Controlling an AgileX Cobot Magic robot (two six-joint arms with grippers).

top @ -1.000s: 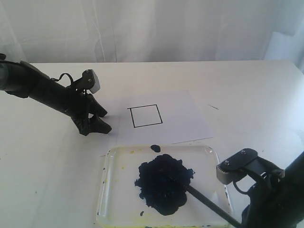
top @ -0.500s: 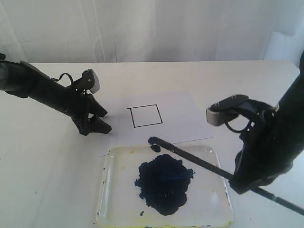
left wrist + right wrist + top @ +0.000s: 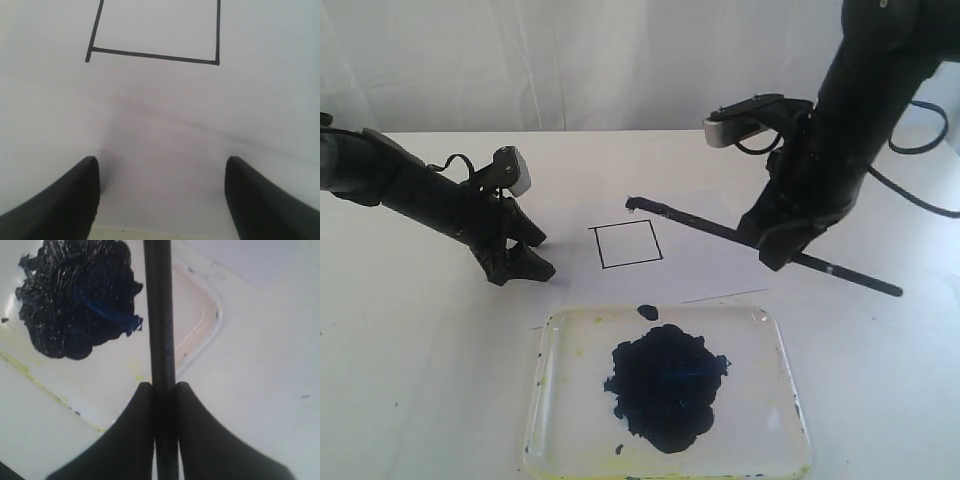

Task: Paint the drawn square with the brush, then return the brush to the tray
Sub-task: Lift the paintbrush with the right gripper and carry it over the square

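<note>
Currently the right gripper (image 3: 772, 248), centre right, pinches the brush (image 3: 705, 222), which slants leftward with its tip just above the top edge of the blank square (image 3: 627, 244); the left gripper (image 3: 532, 256) rests, jaws spread, at its left.

Tray (image 3: 760, 375) clear glossy plastic; paint blob (image 3: 665, 385) wet, lumpy; paper sheet (image 3: 710, 255) matt white; brush (image 3: 705, 224) smooth black
</note>
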